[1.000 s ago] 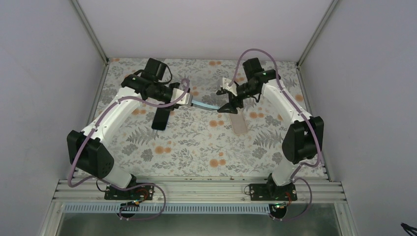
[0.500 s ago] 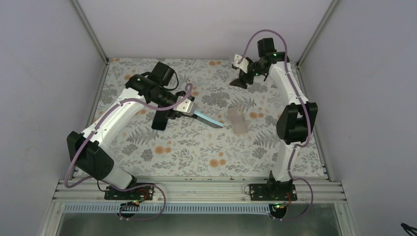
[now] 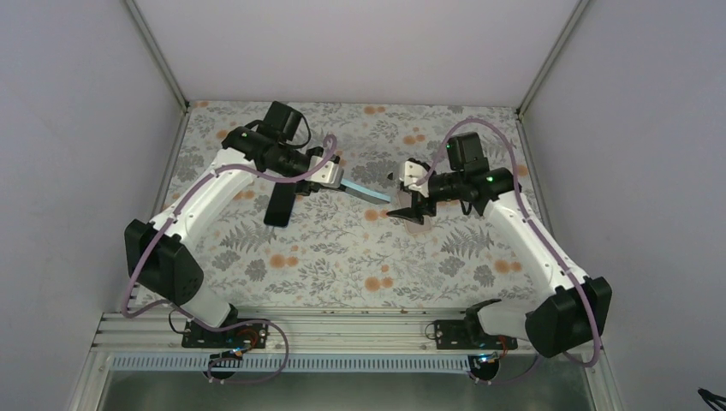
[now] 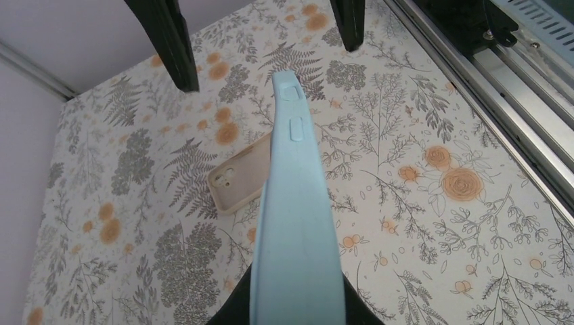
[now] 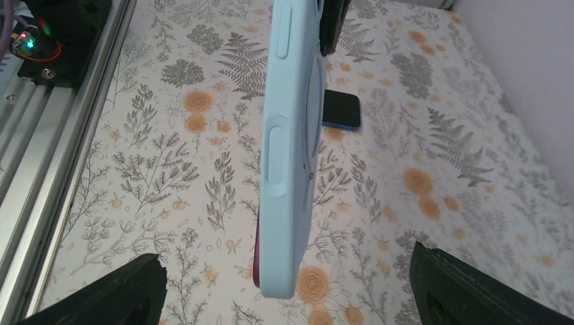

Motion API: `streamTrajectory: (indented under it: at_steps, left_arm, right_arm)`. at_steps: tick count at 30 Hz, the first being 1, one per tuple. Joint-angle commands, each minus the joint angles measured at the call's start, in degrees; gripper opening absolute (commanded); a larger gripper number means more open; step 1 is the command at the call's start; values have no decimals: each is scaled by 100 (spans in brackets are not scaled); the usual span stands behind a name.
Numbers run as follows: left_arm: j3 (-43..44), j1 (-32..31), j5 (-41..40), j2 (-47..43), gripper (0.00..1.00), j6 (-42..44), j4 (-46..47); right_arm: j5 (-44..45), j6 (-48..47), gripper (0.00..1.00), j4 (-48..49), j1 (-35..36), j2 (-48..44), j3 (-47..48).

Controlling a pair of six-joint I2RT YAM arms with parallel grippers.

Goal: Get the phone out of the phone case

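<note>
My left gripper (image 3: 332, 177) is shut on one end of a light blue phone case (image 3: 365, 192) and holds it edge-up above the table. In the left wrist view the case (image 4: 295, 203) runs away from the gripper (image 4: 294, 315). My right gripper (image 3: 409, 202) is open at the case's free end. In the right wrist view the case (image 5: 290, 149) hangs between its wide-apart fingers (image 5: 101, 294) without touching them, the gripper (image 5: 288, 261) being open. A dark red strip (image 5: 257, 252), seemingly the phone's edge, shows along the case's side.
A beige empty case (image 4: 237, 179) lies flat on the flowered table, partly under my right gripper in the top view (image 3: 419, 224). A black slab with a blue rim (image 3: 278, 204) lies under the left arm and also shows in the right wrist view (image 5: 340, 108).
The right gripper left the case, swung to the back of the table, and has come back open to the case's free end. The left gripper shifted the case slightly to the front and right.
</note>
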Motion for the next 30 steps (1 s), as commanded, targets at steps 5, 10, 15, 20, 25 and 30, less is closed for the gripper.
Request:
streamTrajectory:
  at_steps: [5, 10, 15, 20, 25, 30]
  left_arm:
    - [53, 20, 369, 5, 2, 40, 215]
    - [-12, 25, 275, -9, 2, 57, 196]
    - [-77, 29, 170, -16, 2, 78, 230]
    - [-151, 24, 18, -58, 2, 97, 255]
    - [-123, 28, 114, -94, 2, 50, 278]
    - [-34, 29, 47, -46, 2, 58, 230]
  right_arm:
    - [3, 707, 91, 871, 86, 248, -258]
    - [32, 657, 91, 855, 86, 234, -178]
    - [100, 572, 88, 721, 36, 263, -33]
    - [207, 523, 88, 689, -70, 211, 23]
    - [246, 478, 87, 657, -83, 247, 11]
    - [162, 297, 87, 370, -81, 286, 32]
